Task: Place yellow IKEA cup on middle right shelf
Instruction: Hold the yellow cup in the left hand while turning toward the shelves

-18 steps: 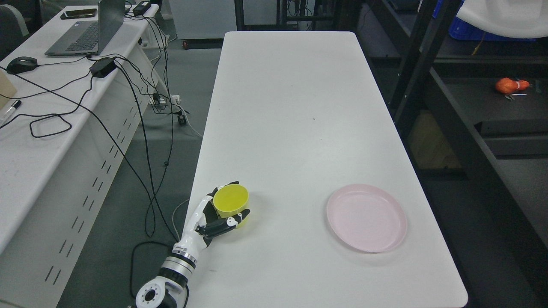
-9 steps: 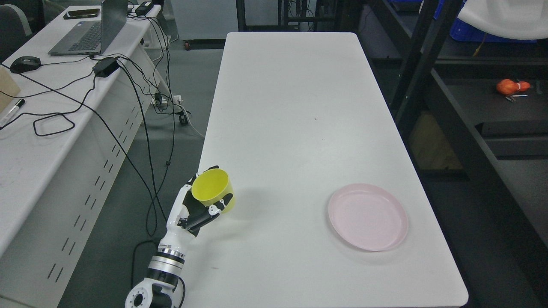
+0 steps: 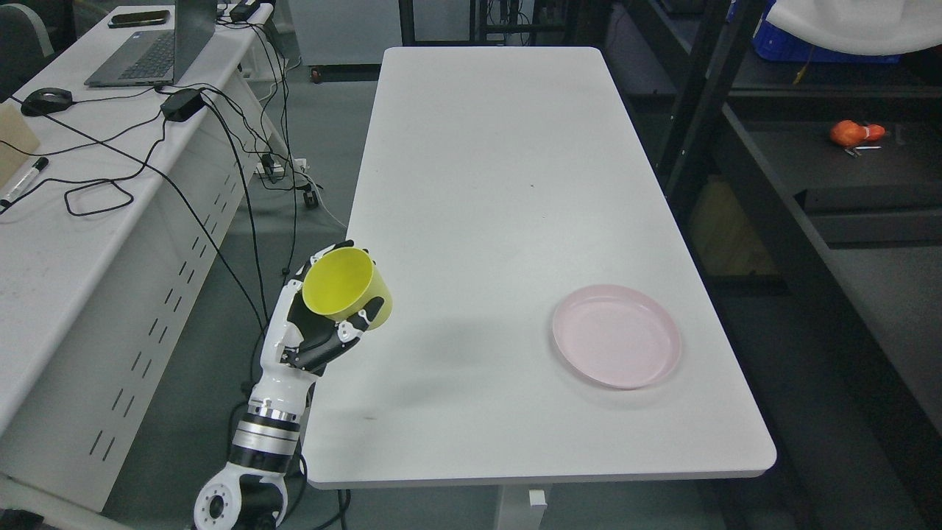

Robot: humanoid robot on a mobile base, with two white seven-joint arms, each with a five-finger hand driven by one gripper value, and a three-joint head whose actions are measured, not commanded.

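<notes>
While held clear above the near left edge of the desk [image 3: 508,184], yellow cup [image 3: 344,287] tilted, mouth turned up and toward the left, base pointing down toward the desktop. Wrapped by the left hand [image 3: 324,324], fingers [image 3: 352,333] curled under and around the lower wall, thumb side behind the rim. Grip low on the body, likely so the open mouth stays free and the base can be set down first on the shelf. Tilt probably a by-product of the wrist turning during the lift, nothing inside to spill. No right hand in view.

Beyond the cup, white desk mostly bare; only 1 pink plate [image 3: 617,336] on it, well apart toward the near right. Dark shelving [image 3: 743,169] along the far right side, past the desk's right edge, with an upright post close to that edge. An orange object [image 3: 852,133] lying on 1 shelf level. Broad open room across the desktop for carrying the cup rightward; tightest spots likely the plate if carried low and the shelf post at entry. On the left, a second desk [image 3: 66,243] with cables [image 3: 221,169], near the forearm.
</notes>
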